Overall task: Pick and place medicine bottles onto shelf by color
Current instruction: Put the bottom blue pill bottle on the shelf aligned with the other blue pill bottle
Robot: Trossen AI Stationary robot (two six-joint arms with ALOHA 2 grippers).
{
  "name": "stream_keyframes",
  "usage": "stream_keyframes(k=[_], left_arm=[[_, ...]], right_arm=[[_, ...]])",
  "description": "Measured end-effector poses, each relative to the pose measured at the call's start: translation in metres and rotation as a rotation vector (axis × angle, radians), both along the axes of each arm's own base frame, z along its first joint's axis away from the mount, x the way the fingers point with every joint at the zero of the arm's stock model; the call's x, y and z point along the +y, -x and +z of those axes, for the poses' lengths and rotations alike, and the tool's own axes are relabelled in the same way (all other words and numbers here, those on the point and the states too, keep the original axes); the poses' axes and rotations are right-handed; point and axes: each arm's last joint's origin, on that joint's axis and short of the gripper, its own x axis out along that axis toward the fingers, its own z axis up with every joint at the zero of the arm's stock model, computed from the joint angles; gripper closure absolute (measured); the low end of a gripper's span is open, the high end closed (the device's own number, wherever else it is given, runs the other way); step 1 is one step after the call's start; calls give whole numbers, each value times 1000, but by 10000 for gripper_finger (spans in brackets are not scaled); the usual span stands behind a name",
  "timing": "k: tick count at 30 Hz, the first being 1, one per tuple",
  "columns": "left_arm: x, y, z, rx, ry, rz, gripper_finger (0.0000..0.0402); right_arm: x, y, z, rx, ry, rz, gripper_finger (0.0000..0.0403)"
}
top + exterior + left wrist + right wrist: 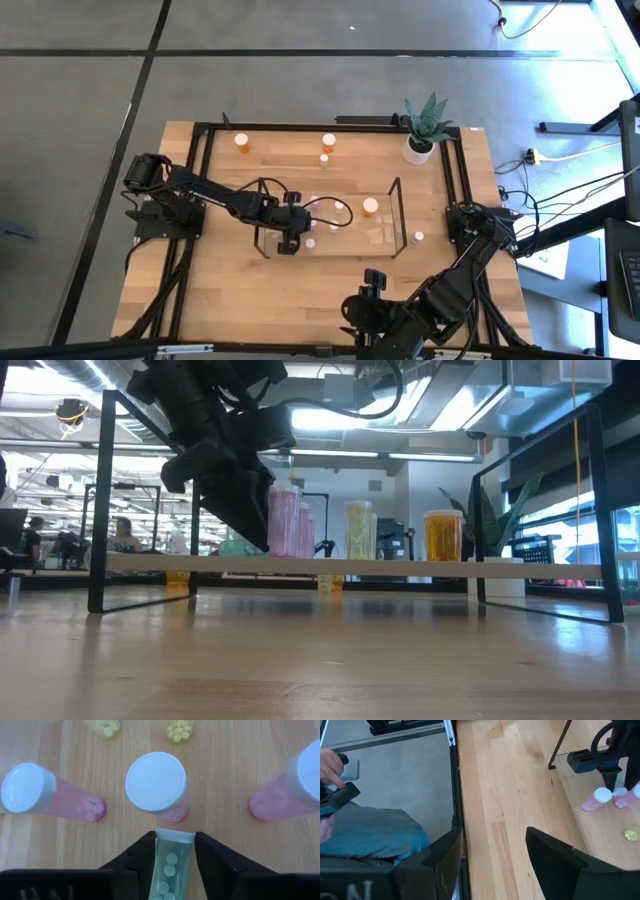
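The left hand (173,862) hangs over the shelf (398,215) with a green medicine bottle (170,870) lying on its side, its cap end between its two fingers (135,862), pills visible through the bottle's wall. Both fingers sit against the bottle's sides, so it reads as a grasp, though whether that grasp is being set or eased off cannot be told.

Just ahead of the hand stands a pink bottle (157,785) with a wide white cap, very near the green one. Two more pink bottles flank it, one off to each side of the hand (47,795) (295,787), and beyond them two yellowish bottles (178,730) show their pills. From the low view the pink group (288,520) sits right against the dark hand (235,495).

The judgement here: this is crowded ground. If the green bottle belongs away from the pinks, the hand wants a straight vertical lift, no sideways drift, or a finger could clip the cap just ahead. Keep the grasp square on the cap end, so the bottle does not tilt.

The right hand (490,855) waits with fingers spread over the near edge of the surface (505,785), well apart from the shelf; a person's hand (330,767) and a blue trouser leg show beyond the edge.
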Motion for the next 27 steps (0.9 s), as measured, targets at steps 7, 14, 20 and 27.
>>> stream_keyframes(k=[7, 14, 20, 27], left_arm=[[0, 0, 0, -2, 3, 3, 297], [0, 1, 0, 1, 16, 12, 297], [1, 1, 0, 7, 26, 11, 271], [6, 2, -1, 26, 31, 29, 216]], right_arm=[[0, 0, 0, 0, 1, 1, 184], [0, 0, 0, 0, 0, 0, 184], [0, 0, 0, 0, 0, 1, 184], [0, 0, 0, 0, 0, 0, 184]])
